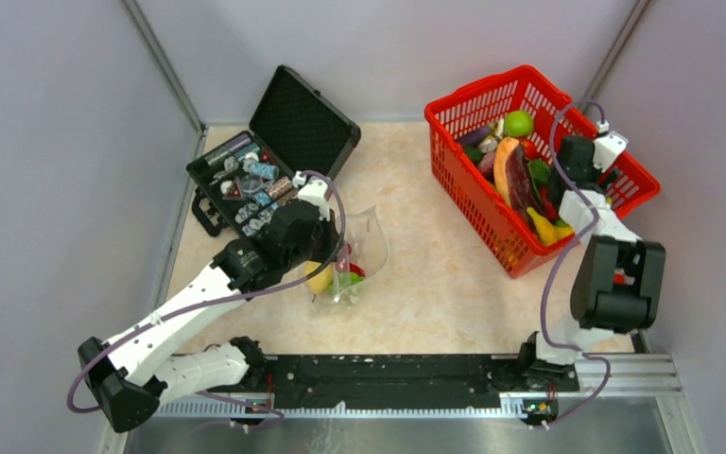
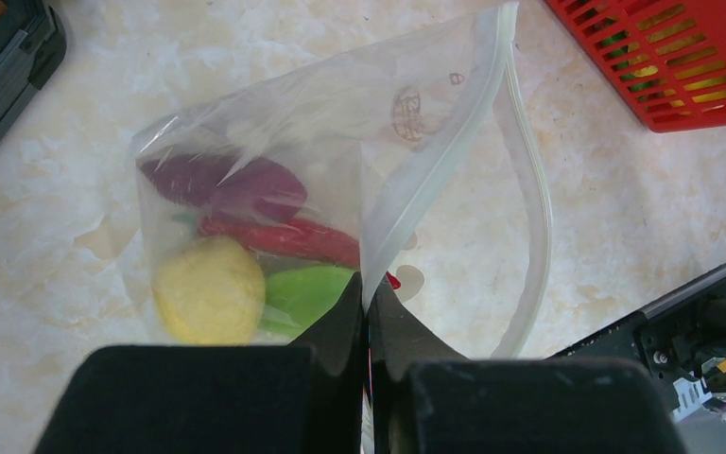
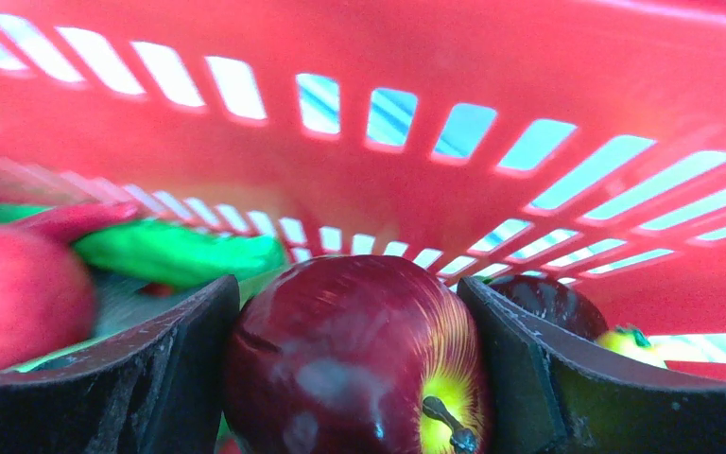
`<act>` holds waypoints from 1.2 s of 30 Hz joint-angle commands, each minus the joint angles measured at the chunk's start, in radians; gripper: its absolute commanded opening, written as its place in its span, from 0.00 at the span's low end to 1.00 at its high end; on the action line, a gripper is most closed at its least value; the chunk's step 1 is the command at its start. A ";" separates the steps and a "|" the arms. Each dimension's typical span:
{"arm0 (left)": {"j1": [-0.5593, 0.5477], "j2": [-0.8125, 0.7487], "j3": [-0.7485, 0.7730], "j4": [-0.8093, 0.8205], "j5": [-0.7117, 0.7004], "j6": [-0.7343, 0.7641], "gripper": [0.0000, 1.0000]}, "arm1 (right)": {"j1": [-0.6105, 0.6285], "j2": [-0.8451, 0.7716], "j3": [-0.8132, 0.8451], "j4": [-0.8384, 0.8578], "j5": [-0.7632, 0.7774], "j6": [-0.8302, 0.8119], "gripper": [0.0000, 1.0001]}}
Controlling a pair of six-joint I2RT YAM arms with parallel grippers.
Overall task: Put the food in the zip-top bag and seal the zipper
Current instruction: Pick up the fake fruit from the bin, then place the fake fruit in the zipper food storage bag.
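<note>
1. Step in hand, as judged: lifting an apple (image 3: 340, 359) out of the red basket (image 1: 463, 184) to carry it to the bag (image 2: 274, 142).
2. Right end effector (image 3: 350, 312): spread wide, one finger (image 3: 180, 350) on each side of the apple, both seeming to touch its skin. The apple lies low in the basket, near the wall, among other food.
3. Left end effector (image 2: 367, 288): pressed together, pinching one lip of the bag just beside the zipper (image 2: 435, 142). The bag rests on the surface (image 1: 435, 274) with its mouth gaping.
4. Food in the bag: a purple piece (image 2: 227, 184), a red pepper (image 2: 284, 236), a yellow piece (image 2: 210, 288) and a green piece (image 2: 307, 293).
5. Good practice:
   - Grip the apple at its widest girth, since the glossy round skin will probably slip.
   - Raise it straight up to clear its neighbours and the basket wall.
   - Hold the pinched lip high enough that the mouth gapes for the drop.
   - The zipper is not yet sealed.
</note>
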 commanded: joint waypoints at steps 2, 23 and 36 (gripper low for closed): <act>0.001 0.000 0.039 0.031 0.019 -0.002 0.00 | 0.009 -0.225 -0.094 0.153 -0.282 -0.030 0.15; 0.001 -0.089 -0.034 0.040 0.013 -0.020 0.00 | 0.009 -0.578 -0.198 0.163 -1.117 0.139 0.16; 0.000 -0.065 -0.033 0.057 0.025 -0.016 0.00 | 0.061 -0.634 -0.292 0.398 -1.633 0.234 0.17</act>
